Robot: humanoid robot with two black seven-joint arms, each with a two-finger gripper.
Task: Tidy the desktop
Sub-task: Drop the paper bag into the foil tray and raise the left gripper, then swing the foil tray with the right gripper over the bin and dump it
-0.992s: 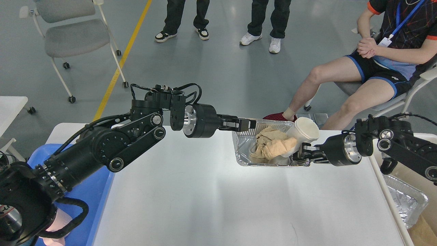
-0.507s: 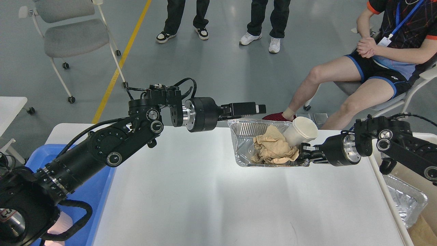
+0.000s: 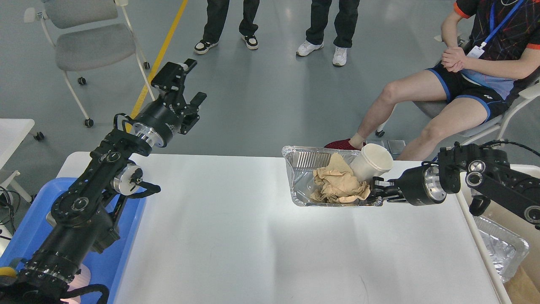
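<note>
Grey shiny floor lies behind, with a grey chair on wheels at the far left and people standing and sitting at the far side. Nearest to me is the desktop (image 3: 236, 236), white and matte, mostly bare. At its left edge sits a blue plastic tray (image 3: 122, 249). Above it the left gripper (image 3: 185, 82) is lifted high in the air, jaws spread, holding nothing.

Toward the right far edge a foil tray (image 3: 301, 177) is held up above the desktop. Inside it are crumpled brown paper (image 3: 339, 185) and a tilted white paper cup (image 3: 371, 162). The right gripper (image 3: 375, 195) is at the near right corner of the foil tray; its jaws pinch the rim.

I judge the foil tray light, thin and easy to bend. The rolled rim is the best hold, with a gentle lift so the cup does not roll out.
</note>
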